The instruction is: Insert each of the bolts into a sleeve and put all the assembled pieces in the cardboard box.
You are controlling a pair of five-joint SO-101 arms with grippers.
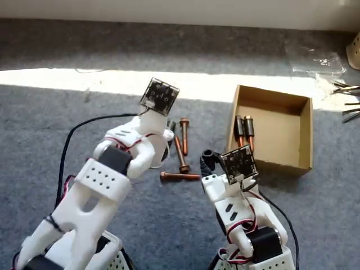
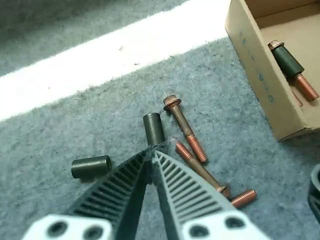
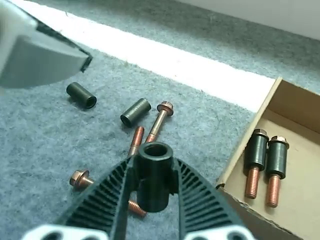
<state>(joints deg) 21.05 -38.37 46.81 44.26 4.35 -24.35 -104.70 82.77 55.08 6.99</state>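
Sleeve (image 3: 154,156) pinched in the right gripper (image 3: 154,172) near the cardboard box (image 3: 300,125); left gripper (image 2: 152,152), pressed together, held over the loose bolts (image 2: 186,131), one of which is best grasped near its head and aligned with the bore.

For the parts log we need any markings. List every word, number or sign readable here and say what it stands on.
No text can be read in any view.
cardboard box: faint bluish print on its outer wall, too blurred to read.
bolts and sleeves: no marks visible.
dark boards atop the arms: dots only, no legible characters.
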